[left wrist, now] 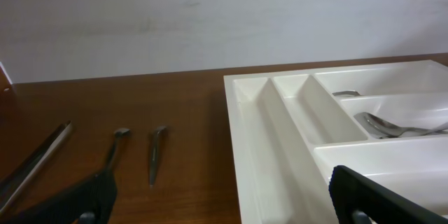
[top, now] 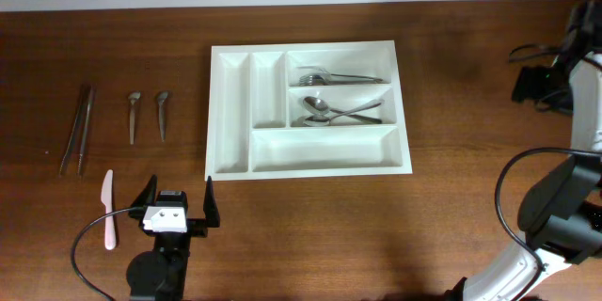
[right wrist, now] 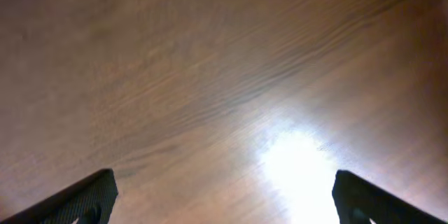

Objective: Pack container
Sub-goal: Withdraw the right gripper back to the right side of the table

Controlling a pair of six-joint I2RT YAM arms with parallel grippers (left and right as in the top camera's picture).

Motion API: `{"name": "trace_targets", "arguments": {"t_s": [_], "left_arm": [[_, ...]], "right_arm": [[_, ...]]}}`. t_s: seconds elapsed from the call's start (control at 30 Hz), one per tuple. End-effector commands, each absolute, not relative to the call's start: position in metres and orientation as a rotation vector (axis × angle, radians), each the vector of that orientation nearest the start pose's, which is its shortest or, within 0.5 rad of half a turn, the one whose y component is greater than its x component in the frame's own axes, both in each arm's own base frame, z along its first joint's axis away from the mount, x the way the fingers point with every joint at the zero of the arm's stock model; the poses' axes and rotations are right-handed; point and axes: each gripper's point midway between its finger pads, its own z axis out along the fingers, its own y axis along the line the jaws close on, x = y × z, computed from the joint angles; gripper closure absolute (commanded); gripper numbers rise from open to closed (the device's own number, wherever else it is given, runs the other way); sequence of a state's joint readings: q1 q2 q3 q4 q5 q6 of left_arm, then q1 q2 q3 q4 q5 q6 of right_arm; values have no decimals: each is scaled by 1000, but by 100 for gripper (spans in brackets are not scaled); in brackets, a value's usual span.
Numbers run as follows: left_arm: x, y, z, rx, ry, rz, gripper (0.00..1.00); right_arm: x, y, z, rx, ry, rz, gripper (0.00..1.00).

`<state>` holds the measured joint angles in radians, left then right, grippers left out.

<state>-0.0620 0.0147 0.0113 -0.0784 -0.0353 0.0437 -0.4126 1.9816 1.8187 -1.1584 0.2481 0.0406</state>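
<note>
Left gripper (top: pixel 181 184) sits at the lower left of the overhead frame, jaws wide apart and holding nothing, fingertips aimed toward the near left corner of the cutlery tray (top: pixel 230 113). That tray lies flat at the centre of the tabletop (top: pixel 376 235). Of its three long compartments, the upper holds forks (top: pixel 340 79) and the middle holds spoons (top: pixel 337 110). The lower one and both narrow upright compartments on the left show bare white plastic. Loose on the tabletop, left of the tray, are a pair of long metal rods, apparently chopsticks (top: pixel 77 130), and two small metal pieces with rounded heads, probably teaspoons (top: pixel 134 116) (top: pixel 163 113). A small knife with a pink handle (top: pixel 108 209) lies just beside the left gripper. Right gripper (right wrist: pixel 224 199) hangs over bare wood at the right of the scene, jaws likewise apart and empty. Assessment: packing is partly done. Two compartments are filled, and the loose pieces on the left are yet to be placed.
</note>
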Motion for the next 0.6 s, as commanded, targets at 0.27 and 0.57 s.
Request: {"name": "trace_targets", "arguments": {"t_s": [0.27, 0.57], "left_arm": [[246, -5, 157, 40, 1648, 26, 1], [246, -5, 157, 40, 1648, 26, 1]], "right_arm": [[372, -208, 124, 534, 2773, -381, 1], [360, -231, 100, 618, 2738, -397, 1]]}}
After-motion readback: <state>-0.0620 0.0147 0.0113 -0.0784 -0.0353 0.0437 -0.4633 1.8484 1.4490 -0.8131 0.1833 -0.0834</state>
